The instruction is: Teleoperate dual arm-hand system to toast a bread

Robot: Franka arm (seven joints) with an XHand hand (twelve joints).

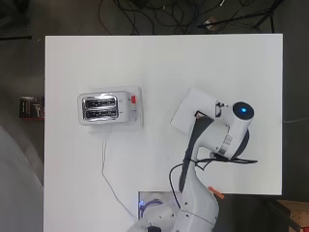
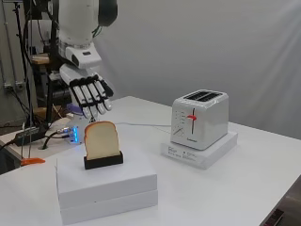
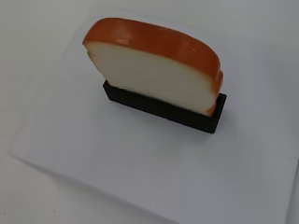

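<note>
- Bread slice [image 2: 100, 140] stands upright in a black holder [image 2: 103, 161] on a white box [image 2: 107, 183], just below the robot hand [image 2: 89, 95], whose fingers hang straight and released, grasping nothing.
- Likely light and rigid; pinch its flat faces near the top crust.
- Toaster [image 1: 107, 107], at nine o'clock across the desk [image 1: 193, 58], has both slots empty.

Open air surrounds the upright bread slice [image 2: 101, 140] — only its black holder [image 2: 103, 161] blocks the bottom edge.

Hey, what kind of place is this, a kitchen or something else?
Likely a robotics lab, not a kitchen: a robot hand above a bread slice, a toaster on a white table, cables on the floor.
</note>
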